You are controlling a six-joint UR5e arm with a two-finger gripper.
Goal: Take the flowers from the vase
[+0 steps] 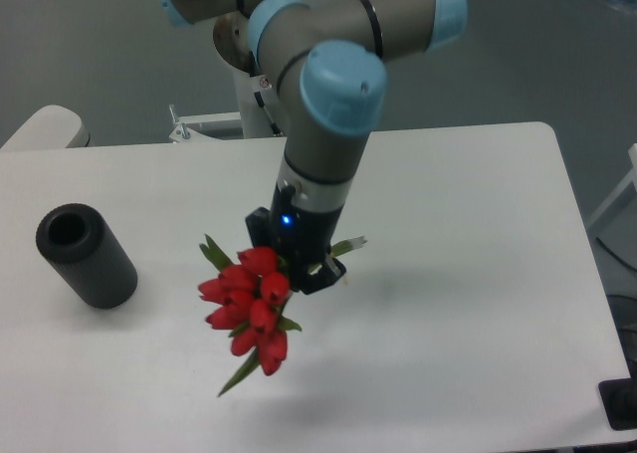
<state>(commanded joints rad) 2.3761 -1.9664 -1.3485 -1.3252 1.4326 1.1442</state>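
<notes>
The flowers (251,309), a tight bunch of red buds with thin green leaves, hang in the air above the middle of the white table. My gripper (304,266) is shut on their stems, and a bit of stem sticks out to the right of the fingers. The buds point down and to the left. The vase (85,255), a matte black cylinder, stands at the table's left side with its hollow top showing nothing inside. It is well apart from the flowers and from my gripper.
The white table (468,274) has its right edge near a dark object (622,405) at the lower right corner. The arm's base and a metal bracket (204,124) stand behind the table's back edge. A pale rounded shape (45,126) sits at the far left.
</notes>
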